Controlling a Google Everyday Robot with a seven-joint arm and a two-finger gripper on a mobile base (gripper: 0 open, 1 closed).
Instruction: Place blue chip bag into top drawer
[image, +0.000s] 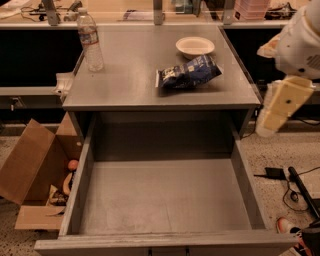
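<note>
The blue chip bag (190, 73) lies on its side on the grey cabinet top (125, 80), just in front of a white bowl (195, 47). The top drawer (167, 200) is pulled wide open below the cabinet top, and nothing lies on its flat grey bottom. My gripper (280, 107) hangs in the air at the right edge of the view. It is beside the cabinet's right front corner, apart from the bag and to the right of it. It holds nothing that I can see.
A clear water bottle (91, 40) stands at the back left of the cabinet top. An open brown cardboard box (35, 170) with fruit in it sits on the floor left of the drawer. Cables and a black adapter (275, 173) lie on the floor at right.
</note>
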